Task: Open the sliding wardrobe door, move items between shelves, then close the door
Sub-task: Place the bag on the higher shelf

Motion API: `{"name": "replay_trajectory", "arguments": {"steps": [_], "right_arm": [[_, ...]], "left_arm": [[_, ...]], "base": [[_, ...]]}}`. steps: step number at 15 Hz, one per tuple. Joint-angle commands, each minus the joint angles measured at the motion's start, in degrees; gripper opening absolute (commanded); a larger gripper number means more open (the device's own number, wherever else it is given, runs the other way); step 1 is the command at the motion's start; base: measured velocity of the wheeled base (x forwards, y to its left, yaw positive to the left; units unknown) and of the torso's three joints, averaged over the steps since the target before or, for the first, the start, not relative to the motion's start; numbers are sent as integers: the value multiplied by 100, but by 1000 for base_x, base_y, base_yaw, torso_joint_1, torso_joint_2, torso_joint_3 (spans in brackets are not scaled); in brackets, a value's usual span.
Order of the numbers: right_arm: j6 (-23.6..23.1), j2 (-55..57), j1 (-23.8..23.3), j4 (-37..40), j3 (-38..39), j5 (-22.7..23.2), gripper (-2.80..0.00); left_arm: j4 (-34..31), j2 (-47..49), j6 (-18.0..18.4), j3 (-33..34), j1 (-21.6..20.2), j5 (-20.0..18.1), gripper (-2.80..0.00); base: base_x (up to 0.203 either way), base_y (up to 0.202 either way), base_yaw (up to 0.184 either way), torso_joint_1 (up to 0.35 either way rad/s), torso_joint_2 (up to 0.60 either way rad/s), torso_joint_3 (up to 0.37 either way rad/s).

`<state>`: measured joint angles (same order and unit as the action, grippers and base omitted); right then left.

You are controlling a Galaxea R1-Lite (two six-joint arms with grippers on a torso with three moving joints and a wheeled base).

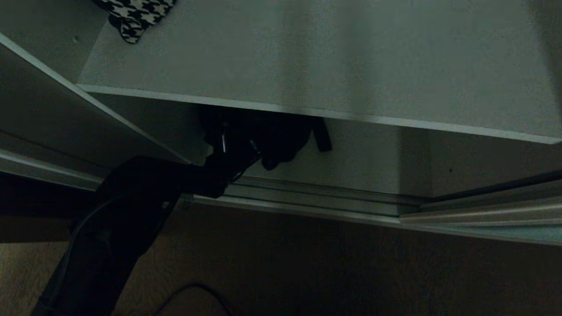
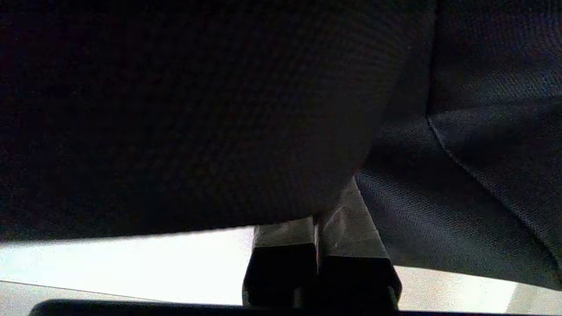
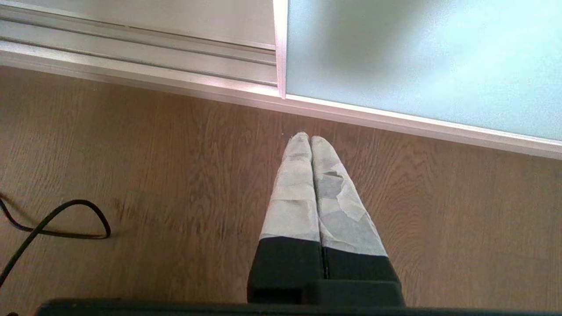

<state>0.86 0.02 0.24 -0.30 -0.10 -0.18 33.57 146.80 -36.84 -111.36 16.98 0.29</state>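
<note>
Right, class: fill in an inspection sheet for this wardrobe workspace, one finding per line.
Surface: upper shelf pale grey; lower shelf beneath it.
Job's things: black bag on the lower shelf; sliding door pushed aside.
Clutter: houndstooth cloth at the upper shelf's back left.
Grippers: left gripper with jaws shut on the bag's fabric; right gripper shut, empty, over the floor.
Cables: black cable looped on the floor.
Surroundings: wooden floor, metal door track.

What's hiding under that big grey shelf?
Under the shelf sits a black bag, with the left gripper shut on its fabric. The shelf covers the bag's upper part.
</note>
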Motion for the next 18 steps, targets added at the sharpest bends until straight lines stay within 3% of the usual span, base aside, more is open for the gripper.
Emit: {"name": "replay_trajectory", "arguments": {"steps": [1,7,10,14,16,18], "right_arm": [[1,-11,2,-5,1,1,-280],[1,-11,2,-5,1,1,-280],[1,-11,2,-5,1,1,-280],[1,-11,2,-5,1,1,-280],[1,-11,2,-5,1,1,-280],[1,-11,2,-2,1,1,-280]], "left_arm": [[18,-33,-8,0,59,27,-280],[-163,-671,-67,221,231,8,-280],[-761,-1408,-34,812,377,-175,-280],[-886,-2095,800,1986,693,-157,-280],[-965,-2451,921,2332,830,-102,-280],[-1178,-2718,972,2391,946,220,-280]], "base": [[0,0,0,0,0,0],[0,0,0,0,0,0],[0,0,0,0,0,0],[0,0,0,0,0,0],[0,0,0,0,0,0],[0,0,0,0,0,0]]}}
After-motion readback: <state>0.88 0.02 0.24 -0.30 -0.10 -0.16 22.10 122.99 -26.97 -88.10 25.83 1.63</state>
